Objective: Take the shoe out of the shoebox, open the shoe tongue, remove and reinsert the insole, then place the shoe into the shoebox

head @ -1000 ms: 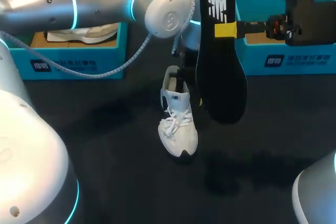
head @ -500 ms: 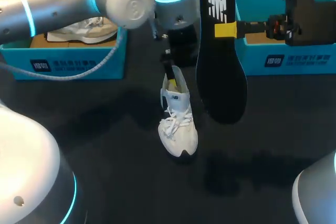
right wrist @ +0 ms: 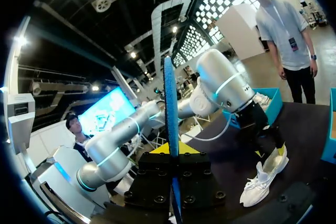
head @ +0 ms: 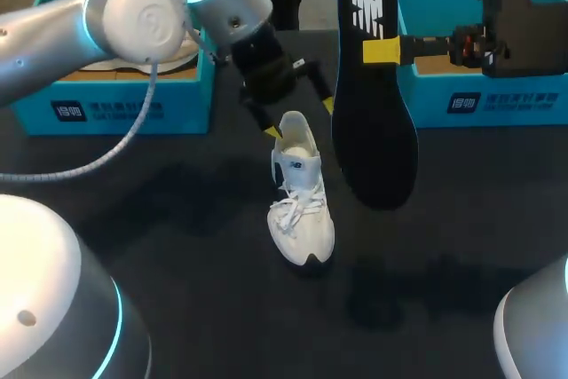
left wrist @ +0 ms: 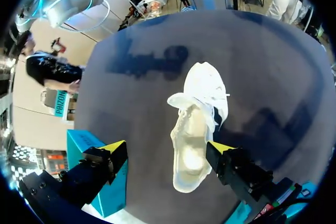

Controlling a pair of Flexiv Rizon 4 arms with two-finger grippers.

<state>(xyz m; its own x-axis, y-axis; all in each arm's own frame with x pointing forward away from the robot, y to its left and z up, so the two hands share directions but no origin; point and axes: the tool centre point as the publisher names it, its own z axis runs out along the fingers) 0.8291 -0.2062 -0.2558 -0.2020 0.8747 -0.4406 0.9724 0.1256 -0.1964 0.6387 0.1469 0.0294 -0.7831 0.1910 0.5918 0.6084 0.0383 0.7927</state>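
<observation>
Above the shoe's (head: 300, 193) heel the left gripper (left wrist: 167, 149) now hovers withdrawn, jaws wide; the right gripper (head: 383, 51) clamps the insole (head: 373, 113) upright, so reinsertion looks next.

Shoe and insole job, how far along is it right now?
Done: the shoe stands out on the table, and the insole is out. In hand: the right claw grips the insole, held up in the air, while the open left claw hovers over the shoe's heel. Left: slide the insole back in, then put the shoe into the shoebox.
</observation>
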